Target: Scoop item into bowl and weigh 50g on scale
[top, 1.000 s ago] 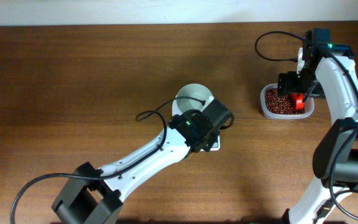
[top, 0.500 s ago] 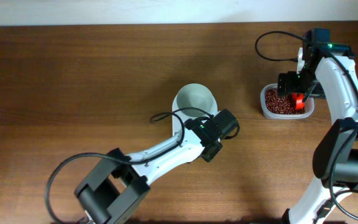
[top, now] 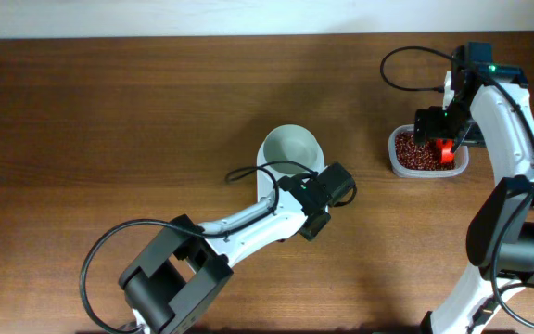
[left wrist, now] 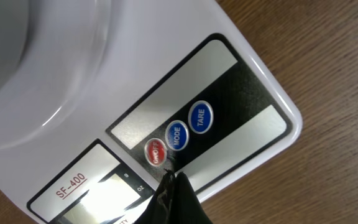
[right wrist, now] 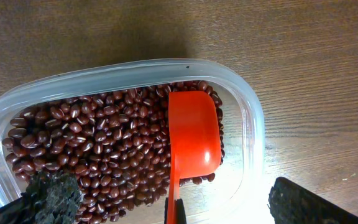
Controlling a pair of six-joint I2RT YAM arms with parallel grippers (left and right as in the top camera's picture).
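Observation:
The white bowl (top: pixel 291 148) sits on the white scale (left wrist: pixel 247 68); my left arm hides most of the scale from overhead. My left gripper (top: pixel 327 195) is shut and holds nothing. In the left wrist view its tips (left wrist: pixel 171 178) point at the panel just below the red button (left wrist: pixel 156 152), beside the two blue buttons and the lit display (left wrist: pixel 104 193). The bowl (left wrist: pixel 17 56) fills that view's upper left. Dark red beans (right wrist: pixel 104 149) lie in a clear tub (top: pixel 426 153). A red scoop (right wrist: pixel 194 134) rests on them. My right gripper (right wrist: pixel 179 202) hangs open over the tub, its fingers (right wrist: pixel 48 196) wide of the scoop's handle.
Brown wooden table (top: pixel 109 111) all around. The tub stands at the far right, near the right arm's gripper and its black cable (top: pixel 406 70). The left arm stretches diagonally from the front edge to the scale.
A second ago my left gripper covered the scale below the bowl; it has since come down and turned, and is still moving slowly. The right arm and scoop have not moved.

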